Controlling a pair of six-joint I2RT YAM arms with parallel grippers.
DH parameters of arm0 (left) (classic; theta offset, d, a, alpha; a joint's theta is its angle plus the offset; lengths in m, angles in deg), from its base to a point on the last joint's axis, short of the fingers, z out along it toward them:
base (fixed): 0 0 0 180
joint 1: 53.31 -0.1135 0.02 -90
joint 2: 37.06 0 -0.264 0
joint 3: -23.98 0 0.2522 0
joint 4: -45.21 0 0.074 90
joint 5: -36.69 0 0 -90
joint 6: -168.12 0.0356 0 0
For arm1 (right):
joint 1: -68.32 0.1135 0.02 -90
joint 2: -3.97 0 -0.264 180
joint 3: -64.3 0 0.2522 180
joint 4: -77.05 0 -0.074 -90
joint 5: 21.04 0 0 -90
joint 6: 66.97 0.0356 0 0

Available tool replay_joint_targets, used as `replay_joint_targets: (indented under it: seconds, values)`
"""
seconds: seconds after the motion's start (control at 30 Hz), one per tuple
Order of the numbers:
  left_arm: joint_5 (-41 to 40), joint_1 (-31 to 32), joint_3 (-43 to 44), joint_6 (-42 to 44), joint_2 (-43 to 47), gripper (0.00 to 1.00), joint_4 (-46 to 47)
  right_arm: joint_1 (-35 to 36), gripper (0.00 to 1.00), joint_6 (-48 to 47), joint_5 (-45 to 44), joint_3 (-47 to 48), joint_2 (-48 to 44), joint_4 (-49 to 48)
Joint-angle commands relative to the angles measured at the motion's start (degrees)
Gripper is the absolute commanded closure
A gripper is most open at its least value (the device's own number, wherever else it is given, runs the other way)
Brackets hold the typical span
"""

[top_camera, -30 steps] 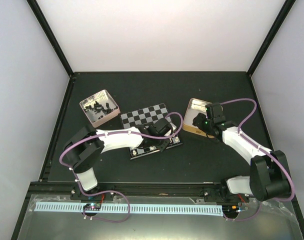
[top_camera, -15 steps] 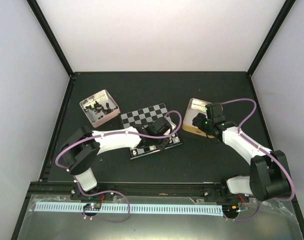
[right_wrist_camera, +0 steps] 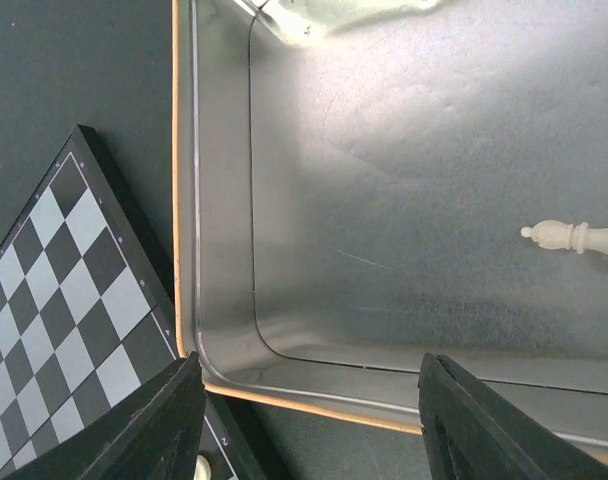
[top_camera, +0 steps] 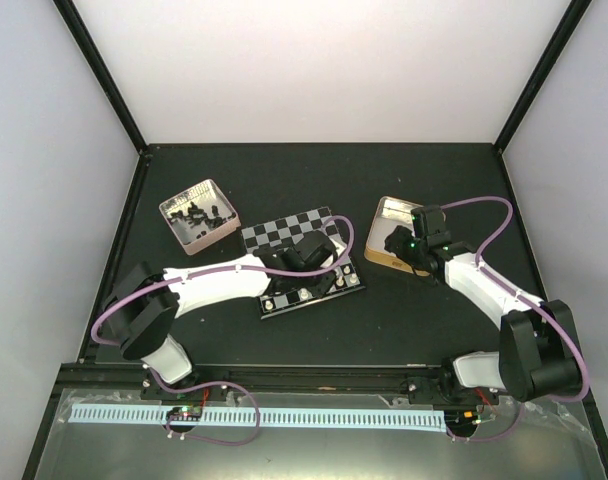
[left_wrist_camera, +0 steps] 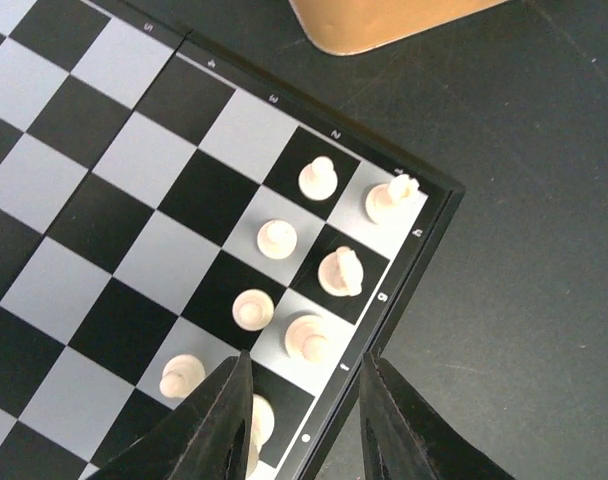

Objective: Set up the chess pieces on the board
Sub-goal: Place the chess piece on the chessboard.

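The left arm (top_camera: 214, 283) and the right arm (top_camera: 479, 285) are each built from smooth white tubes. The tubes are joined by big round black joints (top_camera: 144, 322). A thin purple cable (top_camera: 474, 200) is looped along each arm. A tiny green light (top_camera: 413, 240) is lit on the black wrist of the right arm. The left gripper (left_wrist_camera: 304, 368) and the right gripper (right_wrist_camera: 309, 375) are each made with two ridged black fingers (left_wrist_camera: 219, 425) that are narrowed toward the tips.
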Motion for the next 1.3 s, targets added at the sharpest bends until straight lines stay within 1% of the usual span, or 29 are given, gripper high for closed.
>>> replay_joint_targets:
  seconds: [0.0, 0.17, 0.33, 0.43, 0.53, 0.8, 1.1, 1.27]
  values:
    - [-0.9, -0.7, -1.2, -1.4, 1.3, 0.68, -2.8, -0.7, 0.41, -1.1, -1.0, 1.7, 0.5, 0.7]
    - [-0.7, -1.3, -3.0, -2.2, 0.5, 0.68, -2.9, -0.8, 0.41, -0.9, 0.0, 1.5, 1.1, 0.5]
    - [-0.7, -1.4, -3.0, -1.9, -0.3, 0.73, -2.8, -0.8, 0.41, -0.7, 0.7, 1.6, 1.7, 0.2]
    - [-0.7, -1.5, -3.0, -2.0, -0.6, 0.78, -2.6, -0.8, 0.41, -0.7, 0.7, 1.7, 1.8, 0.2]
    - [-0.7, -1.6, -3.0, -1.9, -0.8, 0.79, -2.6, -0.8, 0.41, -0.7, 0.6, 1.7, 1.7, 0.2]
    - [0.9, -1.6, -3.4, -1.7, -0.8, 0.87, -2.6, -0.8, 0.41, -0.8, 0.6, 1.7, 2.0, 0.1]
    - [2.5, -1.9, -3.6, -2.1, -0.1, 0.91, -2.1, -0.8, 0.41, -0.8, 0.9, 1.7, 2.3, -0.1]
    - [4.5, -2.2, -4.9, -2.9, 1.1, 0.90, -0.5, -0.8, 0.41, -0.9, 1.1, 1.6, 2.3, -0.3]
